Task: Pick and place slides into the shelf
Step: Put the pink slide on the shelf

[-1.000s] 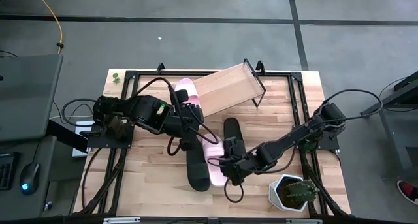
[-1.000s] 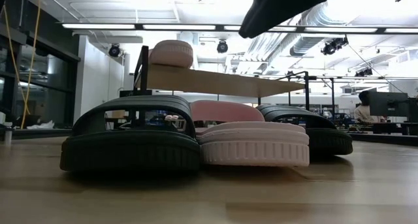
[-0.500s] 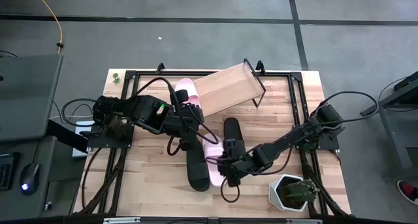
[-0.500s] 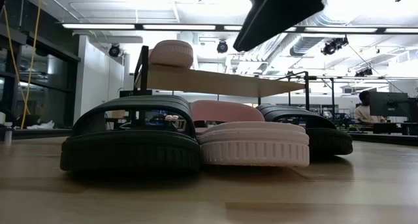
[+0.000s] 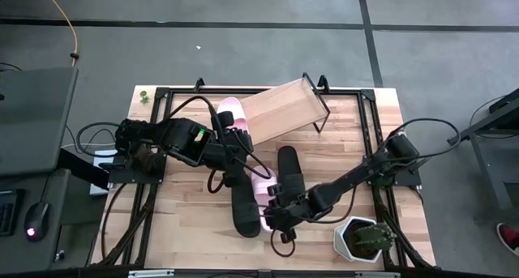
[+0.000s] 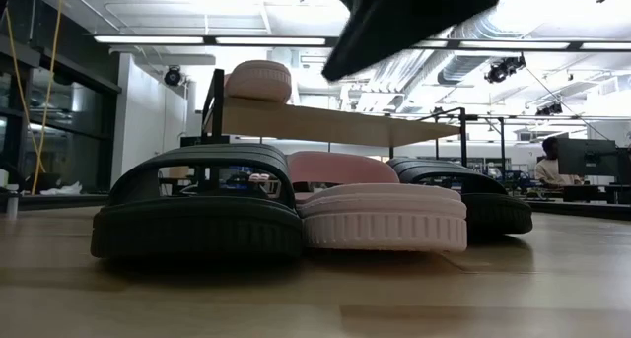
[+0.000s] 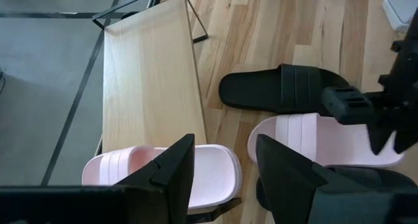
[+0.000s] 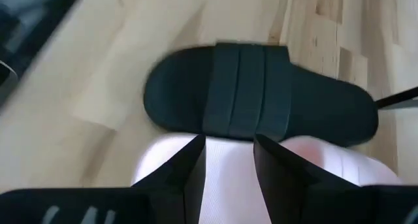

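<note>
The shelf [image 5: 280,108] is a slanted wooden board at the table's far side. One pale pink slide [image 5: 231,116] lies on its left end. Three slides lie sole-down on the table, side by side: a black one [image 5: 246,209], a pink one [image 5: 263,189] and another black one [image 5: 289,171]. My right gripper [image 8: 228,142] hovers open above the pink slide [image 8: 222,178], with the left black slide [image 8: 261,96] beyond it. In the low view it [image 6: 414,18] hangs well above the slides. My left gripper [image 7: 222,145] stands open, high over the shelf's pink slide [image 7: 163,168].
A white pot with a cactus [image 5: 361,239] stands near the table's front right, close to my right arm. Black frame rails [image 5: 373,140] run along both table sides. Bare wood [image 5: 178,221] lies to the left of the slides.
My right gripper has sunk and gone toward the table's front edge, tipping further down, and now hangs over the pink slide on the table. The slides and the shelf have kept still.
</note>
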Robot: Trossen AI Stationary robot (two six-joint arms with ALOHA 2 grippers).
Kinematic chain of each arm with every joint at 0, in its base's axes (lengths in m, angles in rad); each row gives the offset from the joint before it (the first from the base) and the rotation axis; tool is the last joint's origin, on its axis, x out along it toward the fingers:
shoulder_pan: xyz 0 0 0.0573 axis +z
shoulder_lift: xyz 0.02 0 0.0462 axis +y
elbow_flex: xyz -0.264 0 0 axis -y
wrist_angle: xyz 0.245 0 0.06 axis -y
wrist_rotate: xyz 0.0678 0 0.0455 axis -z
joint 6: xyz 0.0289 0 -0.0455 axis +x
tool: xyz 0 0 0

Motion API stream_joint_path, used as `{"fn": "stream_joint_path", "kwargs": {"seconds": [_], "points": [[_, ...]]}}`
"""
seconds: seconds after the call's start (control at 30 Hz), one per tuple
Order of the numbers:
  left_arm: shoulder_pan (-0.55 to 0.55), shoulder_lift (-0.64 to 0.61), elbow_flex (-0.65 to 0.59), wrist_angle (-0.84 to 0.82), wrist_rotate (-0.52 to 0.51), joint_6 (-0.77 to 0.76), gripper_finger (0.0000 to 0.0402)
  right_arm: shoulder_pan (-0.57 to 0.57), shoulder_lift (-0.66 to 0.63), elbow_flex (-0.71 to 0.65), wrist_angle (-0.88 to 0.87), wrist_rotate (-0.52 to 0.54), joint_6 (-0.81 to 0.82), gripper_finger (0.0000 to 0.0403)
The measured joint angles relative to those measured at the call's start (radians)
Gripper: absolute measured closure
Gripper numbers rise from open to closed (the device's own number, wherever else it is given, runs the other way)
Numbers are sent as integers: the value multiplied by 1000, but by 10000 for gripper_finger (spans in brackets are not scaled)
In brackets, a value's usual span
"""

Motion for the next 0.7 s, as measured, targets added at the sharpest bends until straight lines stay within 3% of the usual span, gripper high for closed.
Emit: {"fn": "stream_joint_path", "kwargs": {"seconds": [0.33,0.7], "points": [[0,0,0,0,9,-1,250,0,30,-1,-77,271,-104,284],[0,0,0,0,8,-2,250,8,30,-1,-148,302,-67,284]]}}
